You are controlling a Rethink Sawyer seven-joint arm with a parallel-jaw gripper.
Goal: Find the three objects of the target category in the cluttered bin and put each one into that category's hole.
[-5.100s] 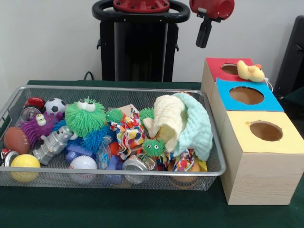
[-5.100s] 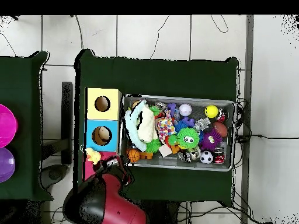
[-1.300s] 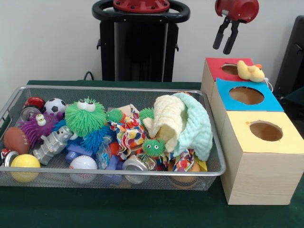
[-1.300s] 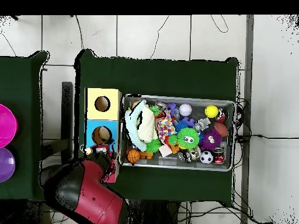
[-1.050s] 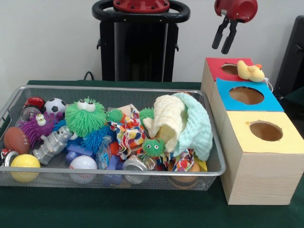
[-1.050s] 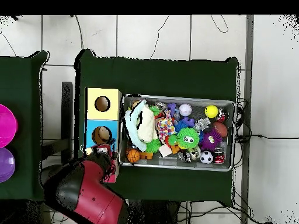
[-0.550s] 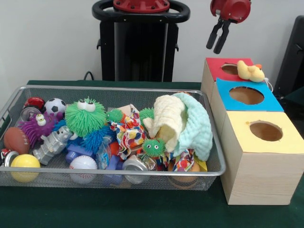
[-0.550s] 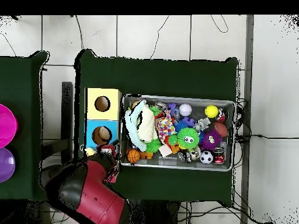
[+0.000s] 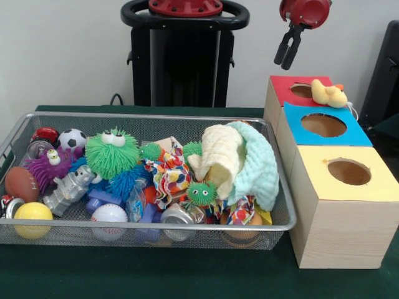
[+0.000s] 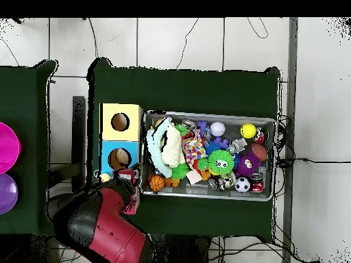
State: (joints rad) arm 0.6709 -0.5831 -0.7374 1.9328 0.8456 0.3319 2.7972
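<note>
The wire bin (image 9: 274, 225) in the lower left of the front view looks close to full: a big green fuzzy toy (image 9: 111, 152), a purple fuzzy toy (image 9: 47, 166), a small green fuzzy toy (image 9: 201, 194), a soccer ball (image 9: 72, 139), a yellow ball (image 9: 32, 213), a baseball (image 9: 109, 215), a brown football (image 9: 20, 182), cans and a heap of pale cloths (image 9: 240, 162) all lie in it. To its right on the green desk (image 9: 156, 274) stand three wooden boxes in a row, with a yellow top (image 9: 374, 180) lowest in the frame, a blue top (image 9: 293, 124) in the middle and a red top (image 9: 283, 87) highest, each with a round hole. A yellow plush duck (image 9: 328, 93) sits on the red top just beside its hole, touching the rim and not inside. So, as far as I can judge, one item has reached the boxes but has not dropped in, and no other delivery can be confirmed, since the holes hide their contents; which category is wanted cannot be told. The end effector (image 9: 288, 51) hangs in the upper right of the front view, above the red box and to the upper left of the duck, well apart from it, its fingers nearly closed with only a thin gap and nothing between them. In the overhead view the red arm (image 10: 103, 229) fills the lower left and hides that box
</note>
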